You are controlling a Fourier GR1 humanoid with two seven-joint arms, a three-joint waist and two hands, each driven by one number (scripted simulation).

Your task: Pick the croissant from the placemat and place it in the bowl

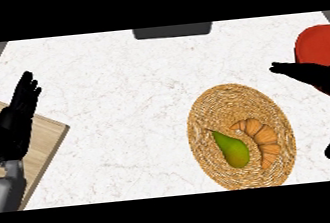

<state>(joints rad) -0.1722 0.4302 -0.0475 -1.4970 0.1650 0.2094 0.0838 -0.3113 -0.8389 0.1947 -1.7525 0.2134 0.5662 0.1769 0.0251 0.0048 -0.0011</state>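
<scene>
Golden ridged croissant (263, 139) lying on round woven straw placemat (223, 103), touching green pear (232, 148). Red bowl (324, 43) sitting beyond, partly hidden by right hand (328, 80), fingers spread open. Left hand (16, 117) resting open over wooden board (48, 137).

One head view only — looking steeply down on the white counter (124, 112), forearms entering from the left and right sides.

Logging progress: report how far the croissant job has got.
Nothing is done yet: the croissant lies on the woven placemat beside a pear. The right hand is open to the right of it, holding nothing. Grasping and moving it to the red bowl remain.
</scene>
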